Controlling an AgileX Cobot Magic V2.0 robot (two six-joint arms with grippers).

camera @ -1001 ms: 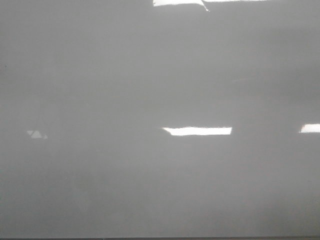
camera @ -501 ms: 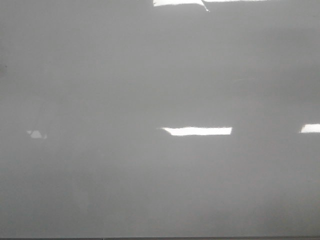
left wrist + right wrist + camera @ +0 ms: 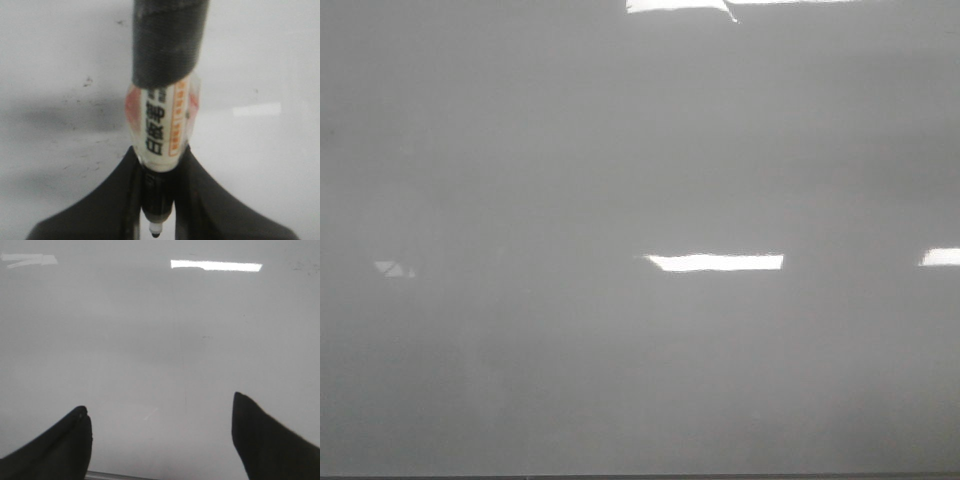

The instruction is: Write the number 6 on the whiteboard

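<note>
The whiteboard (image 3: 620, 160) fills the front view, plain glossy grey with bright reflections; no digit 6 shows on it in any view. Neither gripper shows in the front view. In the left wrist view my left gripper (image 3: 157, 200) is shut on a whiteboard marker (image 3: 162, 125) with a clear labelled barrel and black tape at its back; its uncapped tip (image 3: 156, 231) points between the black fingers (image 3: 100, 210) over the board (image 3: 55, 60). In the right wrist view my right gripper (image 3: 160, 412) is open and empty above the board (image 3: 165, 330).
The board's dark front edge (image 3: 640, 477) runs along the bottom of the front view. A metal frame strip (image 3: 120, 475) shows between the right fingers. Faint dark specks and smudges (image 3: 87, 81) mark the board near the marker.
No gripper moves into the front view. The small reflection at the left of the board shifts slightly in shape; nothing else differs.
</note>
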